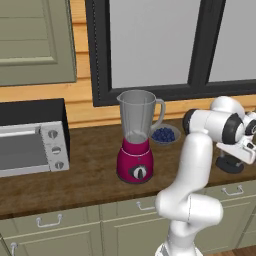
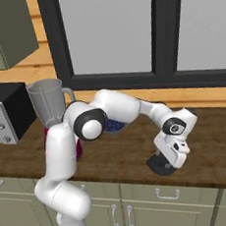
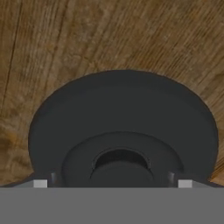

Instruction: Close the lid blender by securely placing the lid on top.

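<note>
The black lid (image 3: pixel 122 113) lies flat on the wooden counter (image 3: pixel 52 48), right of the blender, its raised centre knob just below my hand. My gripper (image 3: pixel 112 183) hangs straight over it, open, one fingertip (image 3: pixel 40 183) on each side of the knob. From the base views the lid (image 1: pixel 231 166) (image 2: pixel 159 165) rests on the counter under my gripper (image 1: pixel 233 159) (image 2: pixel 165 160). The blender (image 1: pixel 136 135) (image 2: pixel 47 104) stands upright to the left, its clear jar uncovered on the magenta base.
A bowl of blueberries (image 1: pixel 165 135) (image 2: pixel 115 126) sits behind the blender's right side, partly hidden by my arm. A silver-and-black toaster oven (image 1: pixel 30 142) (image 2: pixel 2 119) stands at the far left. A window wall runs behind the counter.
</note>
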Controlling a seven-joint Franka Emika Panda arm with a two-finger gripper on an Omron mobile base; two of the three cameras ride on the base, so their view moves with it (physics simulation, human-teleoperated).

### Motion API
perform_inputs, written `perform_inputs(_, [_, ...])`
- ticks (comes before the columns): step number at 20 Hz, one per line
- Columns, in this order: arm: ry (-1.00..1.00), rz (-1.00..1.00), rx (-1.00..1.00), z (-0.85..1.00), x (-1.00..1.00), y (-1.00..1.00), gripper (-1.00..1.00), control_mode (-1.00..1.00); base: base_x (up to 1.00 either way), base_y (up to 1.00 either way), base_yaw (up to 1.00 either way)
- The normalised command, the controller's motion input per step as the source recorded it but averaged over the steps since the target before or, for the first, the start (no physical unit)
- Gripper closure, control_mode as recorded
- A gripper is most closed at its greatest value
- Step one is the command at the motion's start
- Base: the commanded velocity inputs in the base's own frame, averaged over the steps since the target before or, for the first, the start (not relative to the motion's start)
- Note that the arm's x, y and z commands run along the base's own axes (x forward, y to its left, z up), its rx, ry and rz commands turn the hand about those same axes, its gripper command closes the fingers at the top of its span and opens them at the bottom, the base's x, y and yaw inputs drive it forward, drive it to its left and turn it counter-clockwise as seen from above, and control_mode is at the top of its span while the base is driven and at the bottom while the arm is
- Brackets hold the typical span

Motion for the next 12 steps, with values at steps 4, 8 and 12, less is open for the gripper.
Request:
perform_inputs(4, [0.06,-0.02,-0.02,-0.98,-0.19,0.27,1.0,-1.0,0.0,0.0,0.0])
perform_inputs(8, [0.0,-0.03,0.0,-0.8,-0.29,0.13,1.0,-1.0,0.0,0.0,0.0])
perform_inputs(12, [0.0,-0.07,0.0,-0.55,-0.23,0.27,1.0,-1.0,0.0,0.0,0.0])
